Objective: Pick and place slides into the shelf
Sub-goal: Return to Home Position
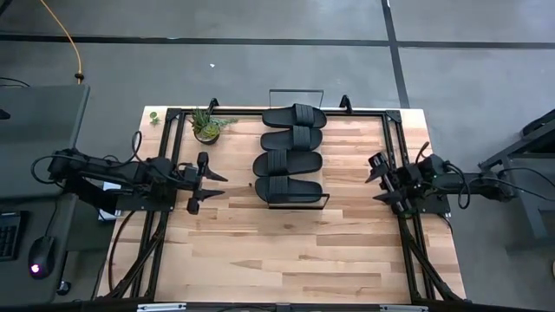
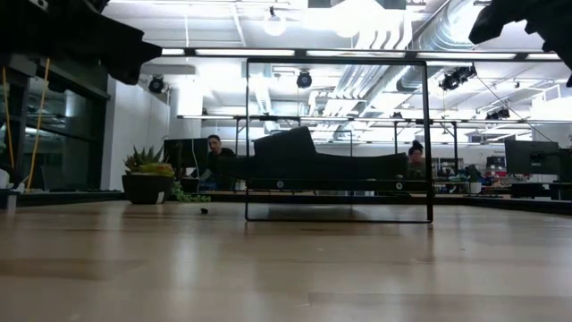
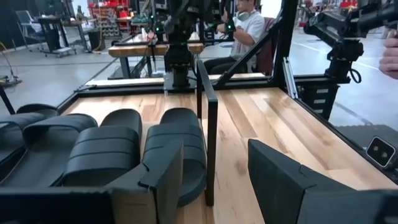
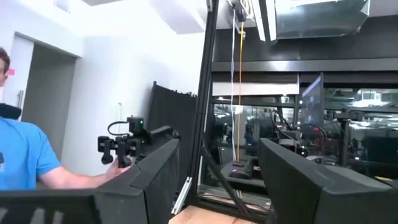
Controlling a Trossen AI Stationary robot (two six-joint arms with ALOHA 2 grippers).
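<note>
Noting L arm at left edge of table: left gripper empty, fingers partly open, aimed twd the rack, well apart from it. Small potted plant sits near far-left corner, clear of the work.

Centre: shelf, thin black wire rails at both short ends, light-wood plank mostly covered. All four slides lie on it in one row, side by side, packed close, straps up.

Slides: matte black, moulded one-piece look, oval soles, one wide ribbed strap each.

Judgement: light, soft-flexing foam or rubber; matte skin shld grip well; not fragile. Best hold is across the strap arch, or a pinch on the sole edge at mid-length. A heel or toe hold wld likely let it droop. Wire rail stands just beside the end slide, so snag risk if re-gripped.

R arm at table's right edge: right gripper empty, its fingers partly open. Placement appears complete.
</note>
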